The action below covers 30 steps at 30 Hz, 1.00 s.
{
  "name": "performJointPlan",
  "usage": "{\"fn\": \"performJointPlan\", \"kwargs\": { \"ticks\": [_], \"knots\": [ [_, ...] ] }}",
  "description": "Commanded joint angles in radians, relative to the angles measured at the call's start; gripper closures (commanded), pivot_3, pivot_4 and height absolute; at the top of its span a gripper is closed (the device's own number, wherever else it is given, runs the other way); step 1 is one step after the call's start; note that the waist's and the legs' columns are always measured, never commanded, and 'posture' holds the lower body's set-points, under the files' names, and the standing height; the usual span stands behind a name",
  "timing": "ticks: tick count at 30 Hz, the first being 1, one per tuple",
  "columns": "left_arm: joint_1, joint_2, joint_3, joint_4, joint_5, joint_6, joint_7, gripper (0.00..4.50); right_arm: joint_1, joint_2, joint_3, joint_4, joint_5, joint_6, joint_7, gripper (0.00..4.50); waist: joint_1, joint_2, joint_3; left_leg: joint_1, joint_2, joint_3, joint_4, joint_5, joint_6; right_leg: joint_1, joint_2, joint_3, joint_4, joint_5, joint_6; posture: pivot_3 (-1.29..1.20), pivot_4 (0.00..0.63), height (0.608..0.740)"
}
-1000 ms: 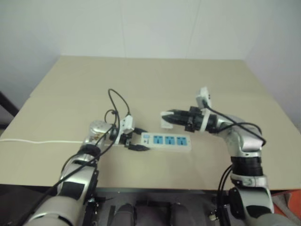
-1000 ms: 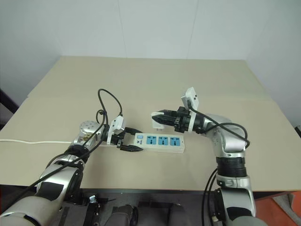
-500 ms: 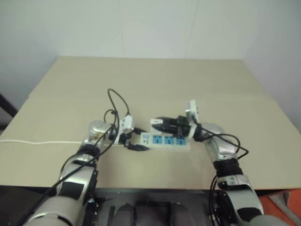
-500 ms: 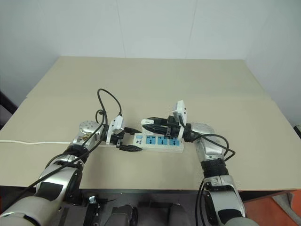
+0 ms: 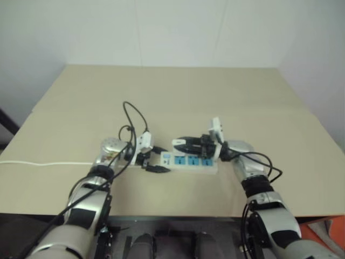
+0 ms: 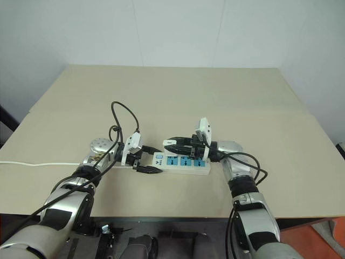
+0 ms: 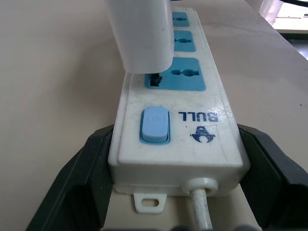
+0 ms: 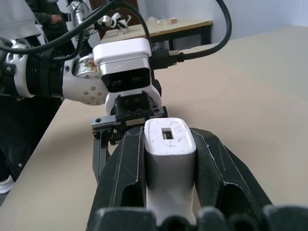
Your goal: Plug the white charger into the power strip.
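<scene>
The power strip (image 5: 190,161) lies flat near the table's front edge, its three blue sockets facing up. My left gripper (image 5: 153,159) is shut on its switch end, one black finger (image 7: 91,168) on each long side. My right gripper (image 6: 175,144) reaches in from the right, pointing level, and is shut on the white charger (image 8: 169,163). The white charger (image 7: 139,33) stands upright over the socket nearest the switch (image 7: 155,125), shifted toward one long edge. I cannot tell whether its prongs are in the socket.
The strip's thin white cord (image 5: 43,162) runs left off the table. The beige table (image 5: 172,97) stretches bare behind the strip. A black cable (image 6: 121,116) loops above my left wrist. Beyond the table's left edge stand a person (image 8: 19,14) and another table (image 8: 168,26).
My right gripper has carried the white charger leftward and down, from behind the strip's middle to just over its switch-end socket. The left gripper and the strip have stayed put.
</scene>
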Motion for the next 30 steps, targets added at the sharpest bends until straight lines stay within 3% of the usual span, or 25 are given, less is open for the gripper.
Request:
{"fn": "performJointPlan", "kwargs": {
  "ticks": [1, 30],
  "knots": [
    [0.003, 0.009, -0.012, -0.019, 0.007, 0.005, 0.000, 1.21, -0.001, -0.005, -0.001, -0.025, 0.001, -0.038, 0.007, 3.39, 0.000, 0.000, 0.000, 0.000, 0.000, 0.000, 0.000, 0.000, 0.000, 0.000, 0.000, 0.000, 0.000, 0.000, 0.000, 0.00, 0.150, 0.740],
    [-0.001, 0.009, -0.009, -0.016, 0.002, 0.006, 0.002, 1.21, 0.031, -0.042, 0.022, 0.140, -0.083, -0.188, 0.005, 3.39, 0.001, 0.000, 0.000, 0.003, 0.000, 0.000, 0.000, 0.000, 0.000, 0.002, 0.000, 0.000, 0.000, 0.000, 0.000, 0.00, 0.150, 0.740]
  ]
}}
